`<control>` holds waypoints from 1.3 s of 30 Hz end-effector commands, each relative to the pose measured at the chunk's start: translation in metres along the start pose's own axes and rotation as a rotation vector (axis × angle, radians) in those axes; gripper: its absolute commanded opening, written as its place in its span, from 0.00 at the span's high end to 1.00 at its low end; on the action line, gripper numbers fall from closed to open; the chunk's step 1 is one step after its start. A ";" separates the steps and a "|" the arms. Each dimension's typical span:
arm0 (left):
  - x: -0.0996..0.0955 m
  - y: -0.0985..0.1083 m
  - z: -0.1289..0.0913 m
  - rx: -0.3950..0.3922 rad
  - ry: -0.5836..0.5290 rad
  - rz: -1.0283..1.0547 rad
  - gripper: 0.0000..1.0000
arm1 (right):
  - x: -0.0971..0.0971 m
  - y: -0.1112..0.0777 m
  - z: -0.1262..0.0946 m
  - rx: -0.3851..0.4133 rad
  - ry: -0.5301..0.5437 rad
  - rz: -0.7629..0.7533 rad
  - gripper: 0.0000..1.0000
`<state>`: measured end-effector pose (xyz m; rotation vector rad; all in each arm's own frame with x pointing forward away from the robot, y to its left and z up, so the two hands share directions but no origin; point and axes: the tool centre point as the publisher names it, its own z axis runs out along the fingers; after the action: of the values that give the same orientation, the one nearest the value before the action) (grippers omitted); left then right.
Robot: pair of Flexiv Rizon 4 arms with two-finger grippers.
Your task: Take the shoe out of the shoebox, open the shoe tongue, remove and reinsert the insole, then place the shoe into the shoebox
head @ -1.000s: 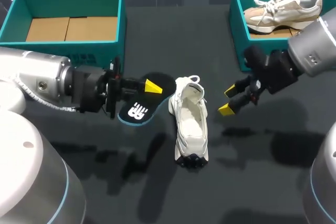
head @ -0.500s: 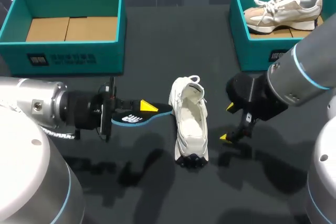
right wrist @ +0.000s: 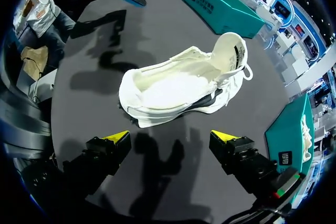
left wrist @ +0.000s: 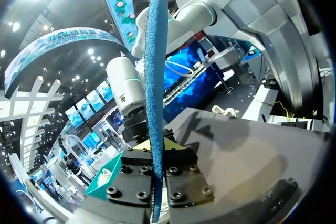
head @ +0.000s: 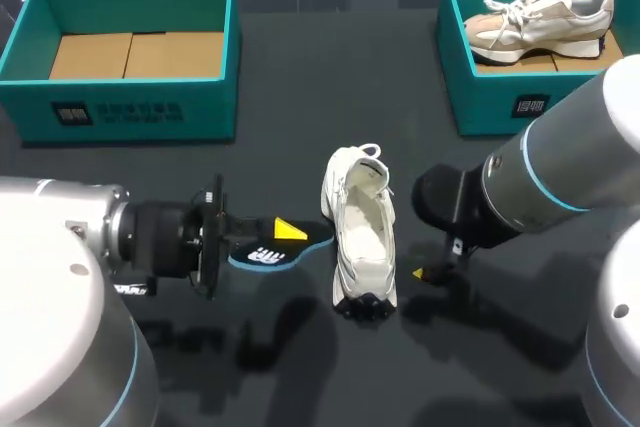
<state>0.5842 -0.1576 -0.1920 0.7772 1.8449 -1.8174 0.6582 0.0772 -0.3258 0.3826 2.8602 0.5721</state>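
**A:** Where's everything rn?

**B:** White shoe (head: 362, 232) lies mid-bench, mouth up, toe away from the robot, well apart from both boxes. Left jaws pinch the insole (head: 268, 252) by one end. Its free end is just beside the shoe's left side, can't tell if touching. Left wrist cam shows it edge-on btw the fingers. Right jaws are spread wide w/ nothing in them, low over the bench just right of the shoe.

**A:** Risks?

**B:** Insole's thin and gripped at one end only, so it'll prob. buckle or snag on the collar unless it goes in toe-first. Nothing pins the shoe, so a push from the insole could slide or tip it. Right jaws could brace it, but squeezing the soft upper may fold the opening shut.

**A:** Room?

**B:** Plenty. Bare bench (head: 300, 67) all round the shoe. Left shoebox (head: 150, 107) and right shoebox (head: 490, 112), w/ a beige shoe (head: 540, 19) inside, sit at the far edge. Tightest spot is btw the arms: both sit near the shoe on opposite sides, so the wrists could crowd each other.
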 end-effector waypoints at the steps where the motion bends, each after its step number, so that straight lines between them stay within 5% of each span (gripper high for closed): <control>1: -0.001 0.013 0.017 0.012 0.008 0.003 1.00 | 0.002 -0.005 0.020 -0.029 0.001 0.004 0.00; 14: -0.001 0.013 0.017 0.012 0.008 0.003 1.00 | 0.002 -0.003 0.021 -0.014 0.004 -0.008 0.00; 24: -0.004 0.037 0.044 0.092 0.090 0.143 1.00 | -0.005 -0.001 0.030 -0.019 -0.008 -0.029 0.00; 39: 0.001 0.058 0.060 0.083 0.125 0.158 1.00 | -0.004 0.000 0.047 -0.029 0.056 -0.091 0.00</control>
<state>0.6122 -0.2118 -0.2340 1.0529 1.7412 -1.7839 0.6705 0.0915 -0.3621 0.2396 2.8968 0.6047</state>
